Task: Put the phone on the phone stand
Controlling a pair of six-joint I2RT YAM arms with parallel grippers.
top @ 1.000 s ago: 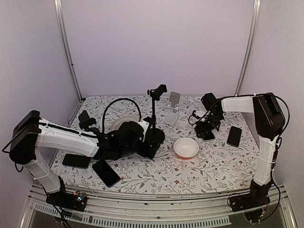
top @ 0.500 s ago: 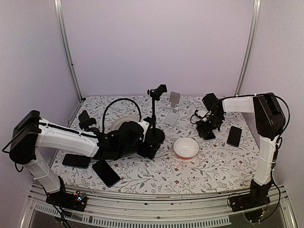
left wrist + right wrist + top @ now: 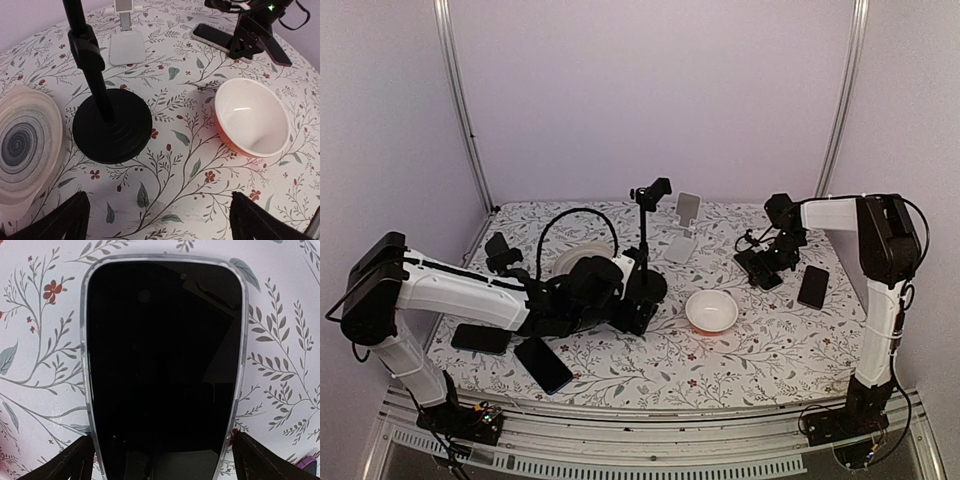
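A black phone (image 3: 162, 355) with a silver rim lies flat on the floral table and fills the right wrist view. My right gripper (image 3: 162, 460) is open, with one finger on each long side of the phone. In the top view that gripper (image 3: 763, 270) is at the right back of the table. The left wrist view shows the same phone (image 3: 212, 37) under it. The white phone stand (image 3: 682, 240) stands empty at the back centre and also shows in the left wrist view (image 3: 126, 42). My left gripper (image 3: 157, 220) is open and empty over bare table.
A black pole stand (image 3: 645, 285) with a round base (image 3: 112, 127) is next to my left gripper. A white bowl (image 3: 711, 311) sits mid-table. A patterned plate (image 3: 570, 262) lies left of centre. Other phones lie at the right (image 3: 812, 286) and front left (image 3: 542, 364), (image 3: 480, 338).
My right gripper has shifted a little to the right and farther back. The left arm has not moved.
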